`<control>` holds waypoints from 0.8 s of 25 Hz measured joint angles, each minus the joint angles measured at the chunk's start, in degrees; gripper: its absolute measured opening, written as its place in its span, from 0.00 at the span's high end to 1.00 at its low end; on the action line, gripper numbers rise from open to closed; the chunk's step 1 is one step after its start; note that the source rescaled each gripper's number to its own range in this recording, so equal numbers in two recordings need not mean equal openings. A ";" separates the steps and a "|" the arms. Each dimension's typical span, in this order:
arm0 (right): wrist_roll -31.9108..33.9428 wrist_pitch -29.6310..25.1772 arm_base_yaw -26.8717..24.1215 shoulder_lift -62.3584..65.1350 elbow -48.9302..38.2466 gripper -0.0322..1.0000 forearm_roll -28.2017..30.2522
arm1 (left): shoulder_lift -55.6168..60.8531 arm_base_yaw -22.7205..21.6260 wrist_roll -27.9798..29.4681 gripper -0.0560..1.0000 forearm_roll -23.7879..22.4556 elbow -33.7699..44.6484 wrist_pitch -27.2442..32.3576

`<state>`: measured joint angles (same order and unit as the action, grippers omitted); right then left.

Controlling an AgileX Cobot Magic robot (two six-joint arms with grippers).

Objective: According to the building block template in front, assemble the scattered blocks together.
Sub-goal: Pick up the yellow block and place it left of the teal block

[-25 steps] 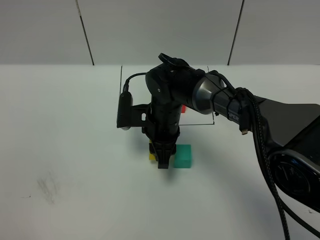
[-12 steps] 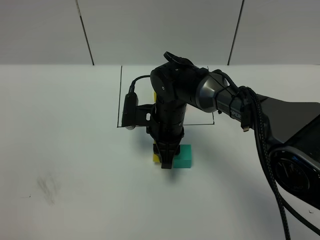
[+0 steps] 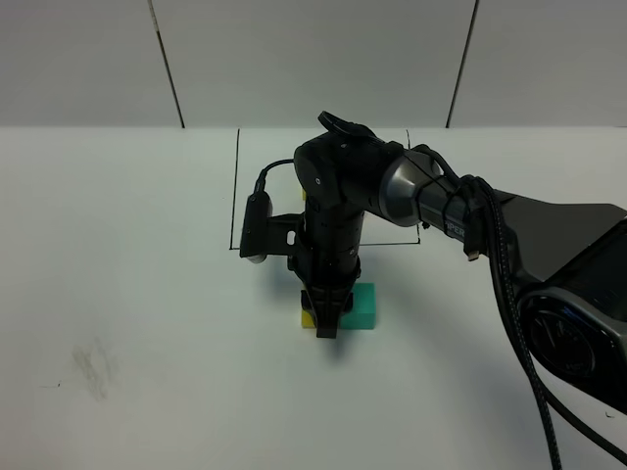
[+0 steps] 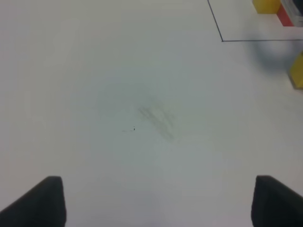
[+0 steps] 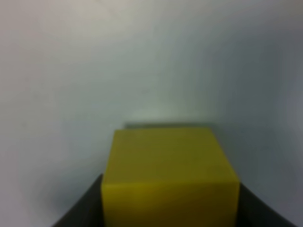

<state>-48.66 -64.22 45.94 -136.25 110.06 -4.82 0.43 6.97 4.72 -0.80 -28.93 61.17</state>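
My right gripper (image 3: 326,328) reaches across the middle and points straight down, shut on the yellow cube (image 3: 308,316). In the right wrist view that cube (image 5: 169,175) fills the space between the dark fingers (image 5: 78,213). A teal cube (image 3: 361,305) sits right beside it on the table, on its right. The template inside the black drawn frame (image 3: 235,196) is mostly hidden behind the arm. The left wrist view shows the template's yellow cube (image 4: 266,5) and red cube (image 4: 284,16). My left gripper (image 4: 158,201) hovers open over bare table, holding nothing.
The right arm's elbow and cable (image 3: 490,235) stretch in from the right edge. A faint grey smudge (image 3: 93,360) marks the white table at the front left. A wall of pale panels stands behind the table.
My right gripper has shifted slightly right and toward the front edge, carrying the yellow cube closer to the teal cube. The teal cube has stayed put.
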 joint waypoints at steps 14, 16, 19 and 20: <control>1.83 1.24 0.00 -1.03 0.19 0.96 1.57 | 0.00 0.00 0.00 0.22 0.00 0.00 0.00; 1.83 1.28 0.00 -1.03 0.19 0.96 1.62 | 0.00 0.00 0.00 0.22 0.00 0.00 0.00; 1.83 1.28 0.00 -1.05 0.19 0.96 1.62 | 0.00 0.00 0.00 0.22 0.00 0.00 0.00; 1.83 1.28 0.00 -1.05 0.19 0.96 1.62 | 0.00 0.00 0.00 0.22 0.00 0.00 0.00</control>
<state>-46.83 -62.94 45.94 -137.30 110.25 -3.21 0.43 6.97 4.72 -0.80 -28.93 61.17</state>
